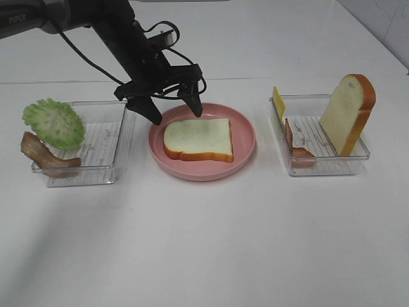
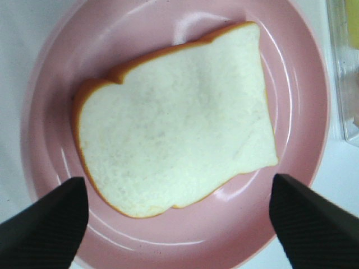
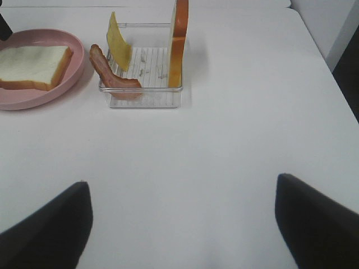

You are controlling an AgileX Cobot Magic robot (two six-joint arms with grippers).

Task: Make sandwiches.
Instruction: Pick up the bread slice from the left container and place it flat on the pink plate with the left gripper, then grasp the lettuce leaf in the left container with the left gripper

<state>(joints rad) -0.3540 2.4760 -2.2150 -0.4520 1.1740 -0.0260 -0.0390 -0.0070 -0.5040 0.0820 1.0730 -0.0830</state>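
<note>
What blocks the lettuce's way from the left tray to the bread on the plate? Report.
Nothing visible but the left tray's wall. The lettuce leans on its rim; the left gripper hangs open over the bread slice on the pink plate.

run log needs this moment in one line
left gripper open above bread slice | slice flat on pink plate | right gripper open

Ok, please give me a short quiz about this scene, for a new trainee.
1. True or false: the left gripper is shut on the bread slice on the pink plate.
2. Where does the lettuce rest? A) on the pink plate B) on the left tray
3. Fill in: the right tray holds a second bread slice, a bacon strip and a yellow ____.

Key: 1 false, it is open above it; 2 B; 3 cheese.
</note>
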